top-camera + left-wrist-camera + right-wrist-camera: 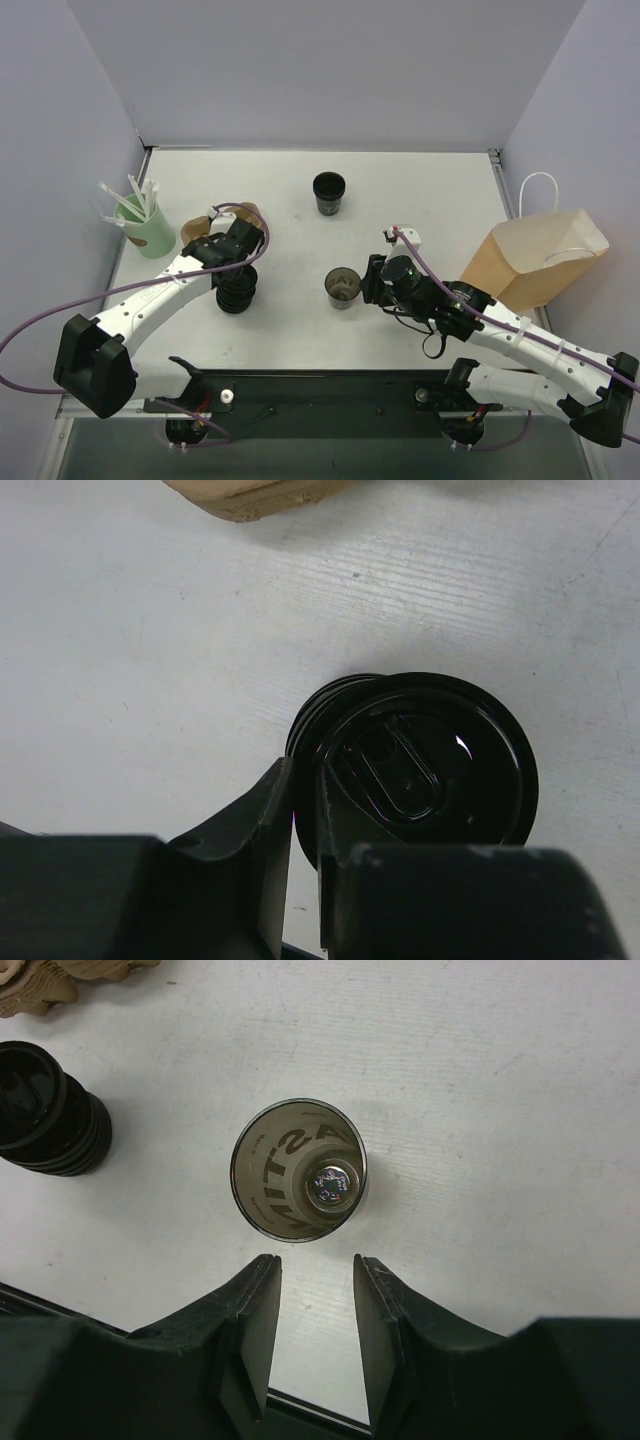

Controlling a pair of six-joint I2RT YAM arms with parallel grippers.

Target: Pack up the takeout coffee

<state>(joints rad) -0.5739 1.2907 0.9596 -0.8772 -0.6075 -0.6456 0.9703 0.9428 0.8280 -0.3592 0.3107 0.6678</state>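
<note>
Against the left edge of the tabletop stands a mint-green cup of white straws (145,225), with brown cardboard sleeves (197,228) just to its right.

The left gripper (240,265) is low over the ribbed stack of black lids (237,292), left of centre toward the near edge. In its wrist view the 2 fingers (270,820) stand narrowly apart across the near rim of the top lid (430,770), 1 outside and 1 over the lid's face. This looks like a pinch on that rim.

A separate black cup (329,192) sits toward the far edge, about mid-width, well apart from both arms.

The takeout coffee cup (342,287) stands upright near the centre of the tabletop, open-topped with no lid on it. Nothing lies in its bottom.

The right gripper (368,280) is level with the cup on its right side. Its jaws are parted and empty, and the cup (298,1170) is just beyond the fingertips, not between them.

The brown paper bag (540,262) stands at the right edge, behind the right arm.

The cup's long axis is vertical and it lies straight ahead of the right gripper, the nearer of the 2. A short forward reach should bring the jaws around its wall, while the lid has to come from the cup's left
</note>
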